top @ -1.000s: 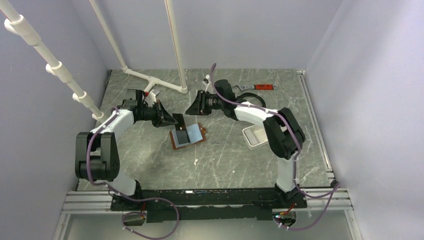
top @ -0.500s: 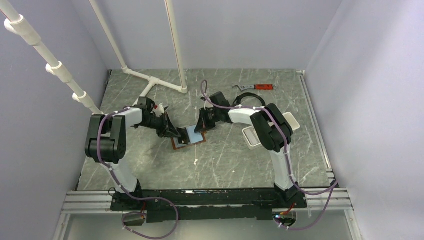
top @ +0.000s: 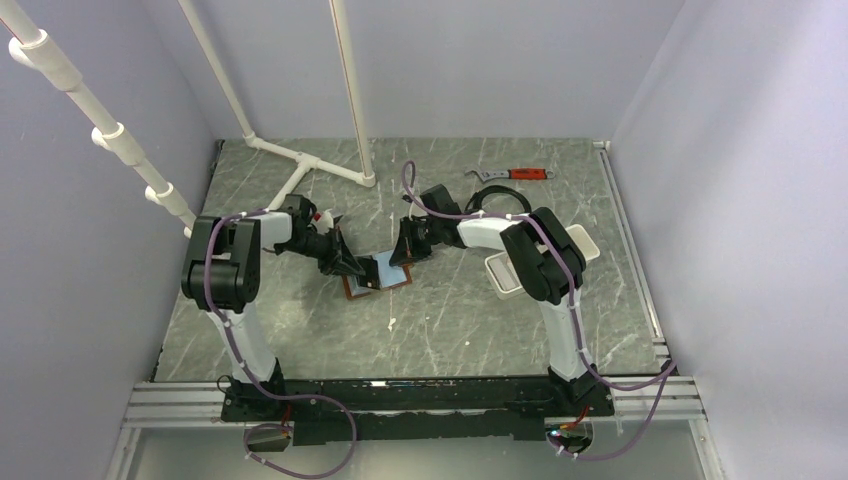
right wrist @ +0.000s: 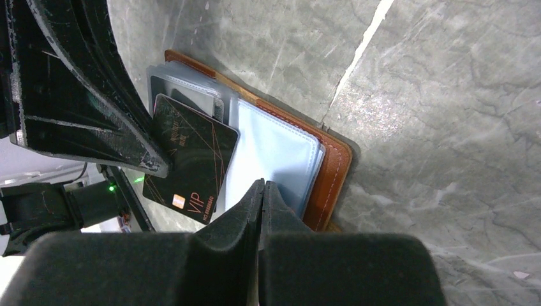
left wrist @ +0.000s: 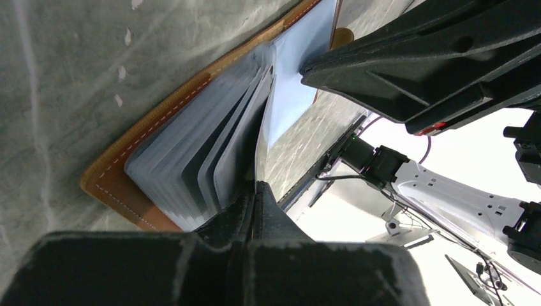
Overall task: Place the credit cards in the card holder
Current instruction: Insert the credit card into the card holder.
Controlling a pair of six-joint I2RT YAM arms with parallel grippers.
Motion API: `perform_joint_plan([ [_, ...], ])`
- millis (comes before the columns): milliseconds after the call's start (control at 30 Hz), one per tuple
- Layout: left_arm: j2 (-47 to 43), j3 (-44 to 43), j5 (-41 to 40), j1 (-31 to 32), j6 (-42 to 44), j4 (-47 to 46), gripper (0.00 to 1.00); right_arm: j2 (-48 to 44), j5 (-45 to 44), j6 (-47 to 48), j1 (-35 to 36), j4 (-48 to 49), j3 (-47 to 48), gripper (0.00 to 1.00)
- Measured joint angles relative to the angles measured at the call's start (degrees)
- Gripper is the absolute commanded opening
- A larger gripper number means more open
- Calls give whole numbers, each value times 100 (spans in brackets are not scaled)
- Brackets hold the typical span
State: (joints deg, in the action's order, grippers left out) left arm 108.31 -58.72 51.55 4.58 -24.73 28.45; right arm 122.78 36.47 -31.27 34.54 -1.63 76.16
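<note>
The brown card holder (top: 386,284) lies open on the table, its clear sleeves fanned out (left wrist: 191,153). My left gripper (top: 354,267) is shut on a black credit card marked VIP (right wrist: 191,167). That card stands tilted over the holder's left half, and the left wrist view shows it nearly edge-on (left wrist: 281,159). My right gripper (right wrist: 263,185) is shut, its tips pressing on the pale blue sleeve page (right wrist: 274,153) on the holder's right half. Another dark card shows inside a sleeve (right wrist: 194,99). The leather rim (right wrist: 333,172) shows past the sleeves.
A white tray (top: 520,272) sits under the right arm. A wrench with a red handle (top: 517,174) and a black cable loop (top: 500,198) lie at the back. White pipes (top: 310,165) cross the back left.
Both grippers came down from the back onto the card holder. The right gripper's jaws closed. The left arm brought its card to the sleeves; little has moved in the last half second.
</note>
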Motion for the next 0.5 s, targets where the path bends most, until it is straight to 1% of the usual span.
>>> perform_joint_plan([
  [267, 160, -214, -68, 0, -46, 208, 0, 0, -2, 2, 0, 15, -7, 0],
  [500, 168, -227, -170, 46, -271, 315, 0, 0, -4, 2, 0, 20, -11, 0],
])
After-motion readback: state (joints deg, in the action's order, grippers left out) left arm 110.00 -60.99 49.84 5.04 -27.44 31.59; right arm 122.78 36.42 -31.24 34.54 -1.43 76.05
